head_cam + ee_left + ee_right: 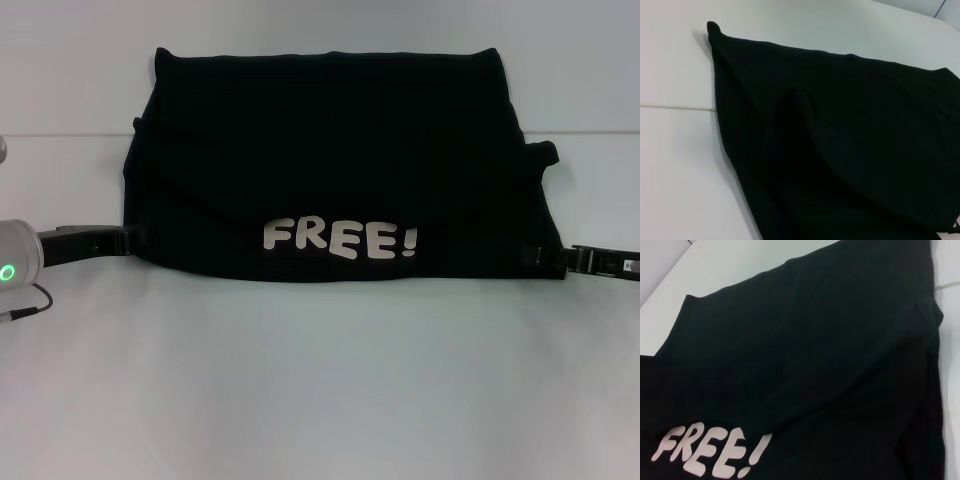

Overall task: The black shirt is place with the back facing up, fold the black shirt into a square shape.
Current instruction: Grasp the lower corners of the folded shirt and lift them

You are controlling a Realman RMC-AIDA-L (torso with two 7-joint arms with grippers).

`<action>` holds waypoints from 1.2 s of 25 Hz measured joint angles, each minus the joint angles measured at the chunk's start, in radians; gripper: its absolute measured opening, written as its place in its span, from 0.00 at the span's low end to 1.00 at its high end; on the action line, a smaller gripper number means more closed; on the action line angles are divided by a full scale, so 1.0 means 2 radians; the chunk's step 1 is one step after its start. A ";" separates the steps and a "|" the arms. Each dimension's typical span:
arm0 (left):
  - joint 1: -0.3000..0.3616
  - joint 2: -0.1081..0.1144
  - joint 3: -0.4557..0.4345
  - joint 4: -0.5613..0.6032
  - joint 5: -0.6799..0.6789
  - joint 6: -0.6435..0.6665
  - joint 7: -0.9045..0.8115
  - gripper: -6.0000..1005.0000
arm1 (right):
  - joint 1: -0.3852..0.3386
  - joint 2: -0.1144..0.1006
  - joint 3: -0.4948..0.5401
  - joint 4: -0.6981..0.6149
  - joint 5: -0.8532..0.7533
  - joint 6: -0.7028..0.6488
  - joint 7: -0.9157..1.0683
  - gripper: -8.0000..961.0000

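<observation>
The black shirt (330, 160) lies across the middle of the white table, folded into a wide band, with a flap turned over so the white "FREE!" print (340, 240) shows along its near edge. My left gripper (140, 240) is at the shirt's near left corner and my right gripper (540, 258) is at its near right corner, both low on the table, the left pinching the cloth edge and the right still part open. In the left wrist view the cloth (840, 140) rises in a ridge toward the camera. The right wrist view shows the shirt (815, 350) and the print (715, 450).
The white table (320, 380) stretches bare in front of the shirt. A seam line (60, 135) crosses the table behind the left arm. My left arm's silver wrist with a green light (15, 262) is at the left edge. A sleeve (540, 155) sticks out at the right.
</observation>
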 joint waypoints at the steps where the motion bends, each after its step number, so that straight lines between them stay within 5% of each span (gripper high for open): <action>1: 0.000 0.000 0.000 0.000 0.000 0.000 0.000 0.01 | 0.000 0.001 0.000 0.000 0.000 0.001 -0.001 0.59; 12: 0.000 0.000 0.000 0.000 0.000 0.000 0.000 0.01 | -0.001 0.009 0.001 -0.004 0.002 0.012 -0.004 0.56; 20: 0.002 0.000 -0.001 0.003 0.000 0.006 -0.002 0.01 | -0.007 0.006 0.006 -0.004 0.003 -0.005 -0.016 0.10; 30: 0.046 0.007 -0.039 0.080 0.000 0.149 -0.049 0.01 | -0.069 0.005 0.067 -0.026 0.021 -0.108 -0.108 0.02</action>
